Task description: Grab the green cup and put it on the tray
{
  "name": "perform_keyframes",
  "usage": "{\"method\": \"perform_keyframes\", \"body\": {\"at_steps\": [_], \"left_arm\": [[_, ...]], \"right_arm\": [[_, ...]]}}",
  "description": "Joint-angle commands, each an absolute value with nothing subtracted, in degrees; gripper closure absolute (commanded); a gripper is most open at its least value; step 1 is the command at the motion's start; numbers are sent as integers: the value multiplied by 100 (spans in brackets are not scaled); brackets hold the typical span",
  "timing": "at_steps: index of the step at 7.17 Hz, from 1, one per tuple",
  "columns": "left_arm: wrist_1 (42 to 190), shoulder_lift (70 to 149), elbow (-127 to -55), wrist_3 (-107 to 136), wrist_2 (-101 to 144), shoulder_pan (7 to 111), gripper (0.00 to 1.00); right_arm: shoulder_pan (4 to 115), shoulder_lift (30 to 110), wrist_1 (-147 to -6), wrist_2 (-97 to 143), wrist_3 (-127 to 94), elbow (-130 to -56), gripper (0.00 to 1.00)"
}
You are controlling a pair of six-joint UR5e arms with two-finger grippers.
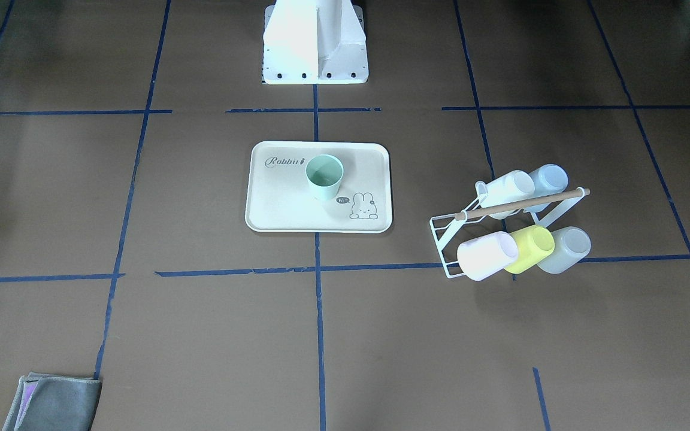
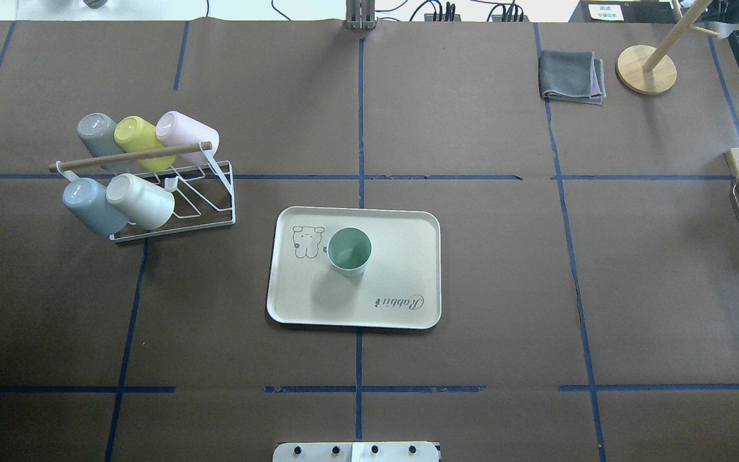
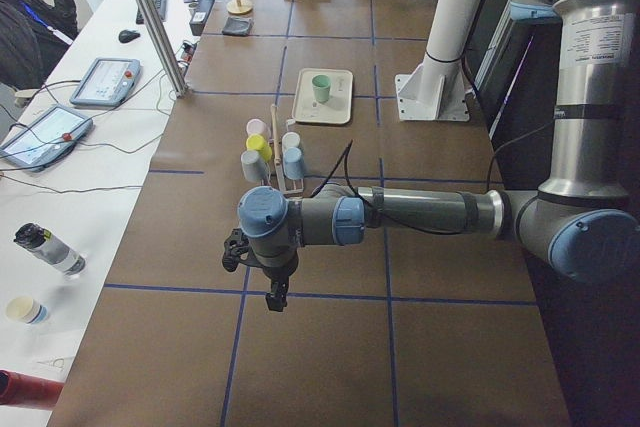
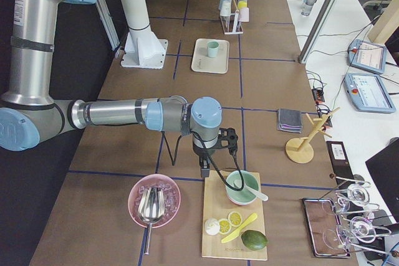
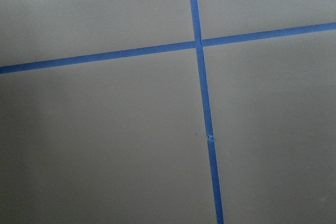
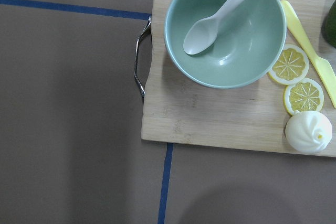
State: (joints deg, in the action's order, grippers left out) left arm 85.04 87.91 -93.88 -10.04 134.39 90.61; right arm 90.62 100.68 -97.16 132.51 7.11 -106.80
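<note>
The green cup [image 1: 324, 175] stands upright on the cream tray [image 1: 285, 206], near its middle, beside the bunny drawing. The cup [image 2: 349, 250] and tray [image 2: 401, 269] also show in the overhead view, and small in the exterior left view [image 3: 320, 88] and the exterior right view [image 4: 213, 48]. My left gripper [image 3: 272, 297] hangs over bare table far from the tray. My right gripper [image 4: 204, 171] hangs above the edge of a wooden board, also far from the tray. Both show only in the side views, and both are open.
A white wire rack [image 2: 212, 192] holds several cups on their sides, among them a yellow-green one [image 2: 135, 133]. A folded grey cloth [image 2: 571, 77] and a wooden stand [image 2: 646, 69] sit at the bottom left of the front view. A wooden board [image 6: 210, 119] carries a green bowl [image 6: 226, 30] with a spoon.
</note>
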Motion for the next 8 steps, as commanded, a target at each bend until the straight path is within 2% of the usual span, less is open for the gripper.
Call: {"method": "perform_keyframes", "body": {"at_steps": [1, 8], "left_arm": [[8517, 8702, -9413, -1019, 13465, 9053, 0], [8508, 8675, -9554, -1028, 13412, 9070, 0]], "right_arm": [[9062, 10072, -9712, 13192, 721, -10687, 0], [9018, 10081, -9721, 13210, 677, -10661, 0]]}}
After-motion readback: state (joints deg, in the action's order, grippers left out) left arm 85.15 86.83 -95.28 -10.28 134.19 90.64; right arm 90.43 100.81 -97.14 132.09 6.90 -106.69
